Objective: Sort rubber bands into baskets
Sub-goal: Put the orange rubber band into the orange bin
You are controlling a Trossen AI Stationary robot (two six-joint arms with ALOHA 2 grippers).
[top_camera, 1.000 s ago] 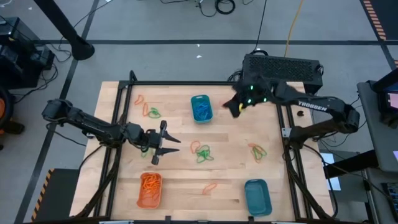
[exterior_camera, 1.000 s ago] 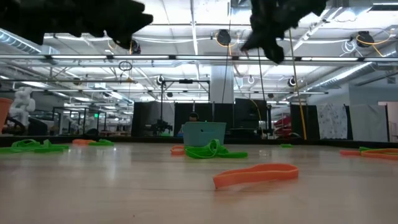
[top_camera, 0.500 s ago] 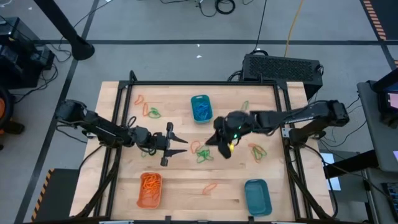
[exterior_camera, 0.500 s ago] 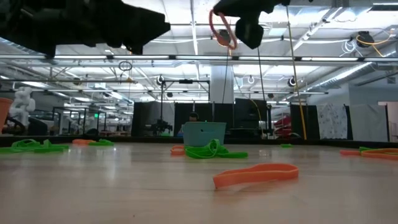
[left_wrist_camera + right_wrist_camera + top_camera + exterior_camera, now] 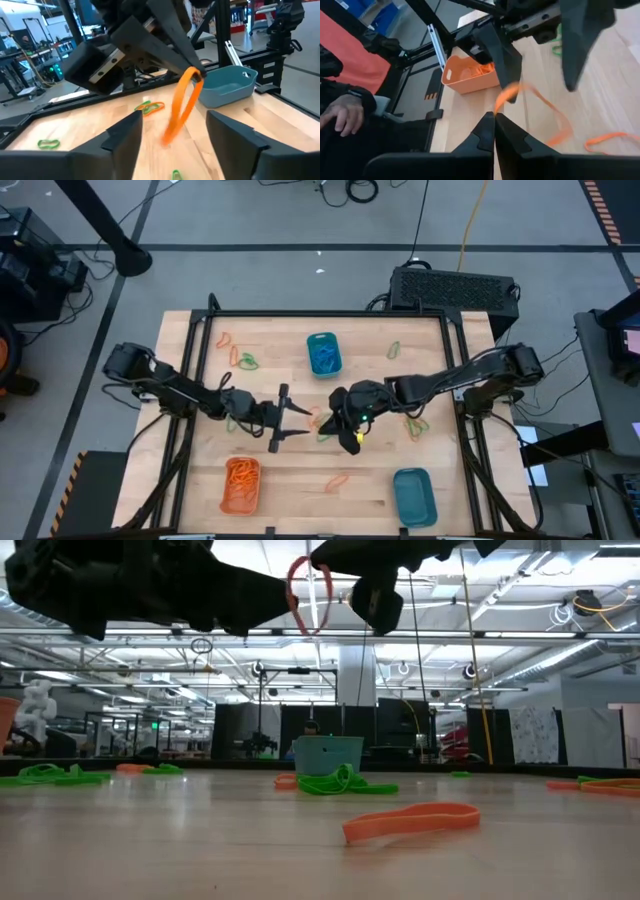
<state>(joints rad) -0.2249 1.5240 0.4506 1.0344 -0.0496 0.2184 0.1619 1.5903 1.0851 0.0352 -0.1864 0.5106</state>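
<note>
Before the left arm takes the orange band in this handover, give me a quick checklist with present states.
1. Right gripper shut on orange rubber band: ok.
2. Left gripper open, fingers either side of the band: ok.
3. Band lifted clear of the table: ok.
4. Left fingers actually touching the band: cannot tell.
5. Orange basket has room, reachable by the left arm: ok.

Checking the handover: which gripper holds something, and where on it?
The right gripper pinches an orange rubber band at its top end; the loop hangs free. The left gripper is open, holding nothing.
</note>
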